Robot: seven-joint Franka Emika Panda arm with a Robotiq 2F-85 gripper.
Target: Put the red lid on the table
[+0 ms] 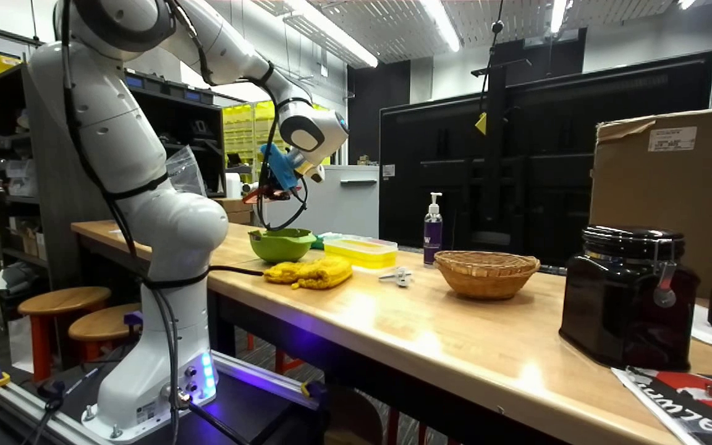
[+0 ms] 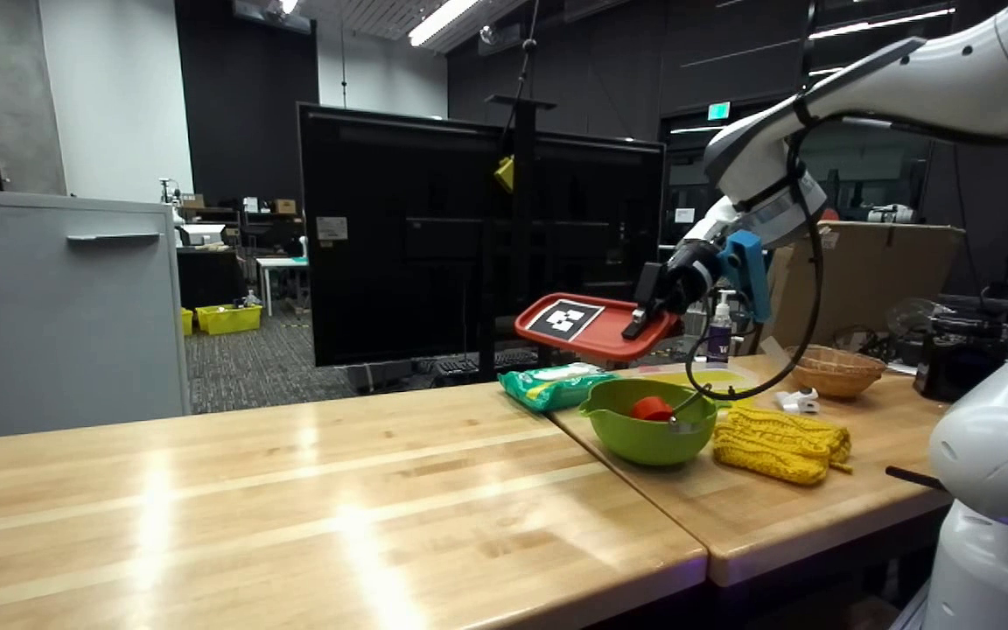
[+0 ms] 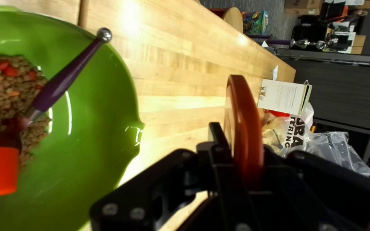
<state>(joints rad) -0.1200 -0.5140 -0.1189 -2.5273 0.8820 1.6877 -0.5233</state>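
The red lid is thin and tray-like, a rounded rectangle with a black-and-white marker, in an exterior view (image 2: pixel 598 332). My gripper (image 2: pixel 642 317) is shut on one edge of the red lid and holds it in the air, slightly tilted, above the back of the green bowl (image 2: pixel 654 437). In the wrist view the lid (image 3: pixel 245 118) stands edge-on between the dark fingers (image 3: pixel 239 150); the right finger is partly hidden behind it. In an exterior view the lid (image 1: pixel 253 196) is partly hidden by cables. The light wooden table (image 2: pixel 276 499) lies below, also in an exterior view (image 1: pixel 455 334).
The bowl holds an orange-red cup (image 2: pixel 651 409), brown pellets (image 3: pixel 5 80) and a purple-handled utensil (image 3: pixel 63 80). Nearby are a yellow knitted cloth (image 2: pixel 775 444), green wipes pack (image 2: pixel 552 389), yellow container (image 1: pixel 361 252), pump bottle (image 1: pixel 432 232) and woven basket (image 1: pixel 486 277). A seam crosses the table.
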